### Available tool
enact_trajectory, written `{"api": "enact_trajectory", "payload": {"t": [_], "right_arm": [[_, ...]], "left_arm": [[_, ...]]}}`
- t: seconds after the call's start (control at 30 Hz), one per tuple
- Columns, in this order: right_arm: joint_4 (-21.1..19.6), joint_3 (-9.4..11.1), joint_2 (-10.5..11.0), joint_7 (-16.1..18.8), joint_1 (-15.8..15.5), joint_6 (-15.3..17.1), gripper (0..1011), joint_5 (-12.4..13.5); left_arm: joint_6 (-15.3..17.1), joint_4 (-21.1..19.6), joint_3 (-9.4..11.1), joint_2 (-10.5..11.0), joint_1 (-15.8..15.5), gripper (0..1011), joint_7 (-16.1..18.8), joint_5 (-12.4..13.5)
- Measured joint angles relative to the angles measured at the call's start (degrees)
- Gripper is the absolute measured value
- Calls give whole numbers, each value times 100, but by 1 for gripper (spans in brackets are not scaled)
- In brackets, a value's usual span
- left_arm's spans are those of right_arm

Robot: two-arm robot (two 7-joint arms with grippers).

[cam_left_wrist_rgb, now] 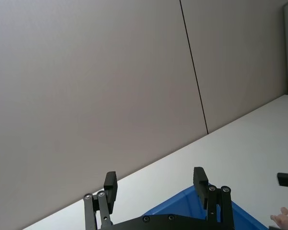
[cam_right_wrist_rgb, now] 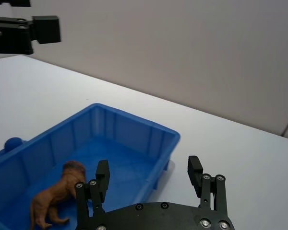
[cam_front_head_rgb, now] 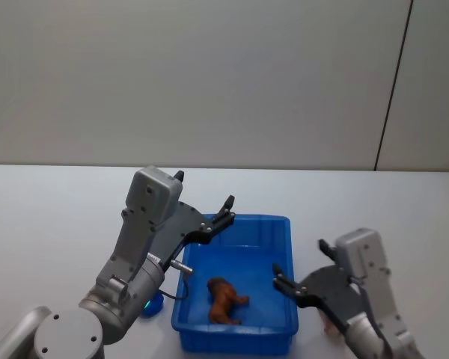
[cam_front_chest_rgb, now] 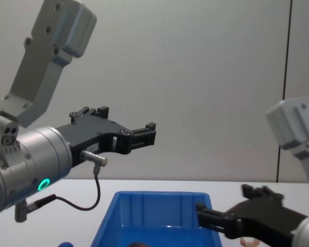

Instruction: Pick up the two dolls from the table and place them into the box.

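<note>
The blue box [cam_front_head_rgb: 243, 232] stands on the white table [cam_front_head_rgb: 60, 217] in front of me. The reddish-brown dog doll [cam_front_head_rgb: 224, 301] lies inside it, also seen in the right wrist view [cam_right_wrist_rgb: 55, 194]. The pale pink doll [cam_front_head_rgb: 331, 323] rests on the table right of the box, mostly hidden under my right arm; a bit of it shows in the left wrist view [cam_left_wrist_rgb: 283, 220]. My left gripper [cam_front_head_rgb: 223, 212] hovers open and empty above the box's far left rim. My right gripper [cam_front_head_rgb: 301, 265] is open and empty, low beside the box's right wall, just ahead of the pink doll.
A small blue rounded object [cam_front_head_rgb: 153, 303] sits on the table against the box's left side. A plain grey wall runs behind the table. Bare tabletop stretches to the far left and far right.
</note>
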Motion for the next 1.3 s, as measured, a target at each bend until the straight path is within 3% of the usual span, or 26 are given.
{"api": "enact_trajectory", "payload": {"t": [0.33, 0.57, 1.2, 1.3], "right_arm": [[-423, 76, 205, -633, -426, 183, 1001, 146], [-481, 131, 271, -820, -565, 308, 1001, 257], [76, 200, 208, -642, -486, 393, 1001, 464], [199, 202, 181, -590, -443, 388, 960, 475]], "left_arm": [[0, 0, 0, 0, 0, 1001, 0, 0], [0, 0, 0, 0, 0, 1001, 0, 0], [0, 0, 0, 0, 0, 1001, 0, 0], [0, 0, 0, 0, 0, 1001, 0, 0]]}}
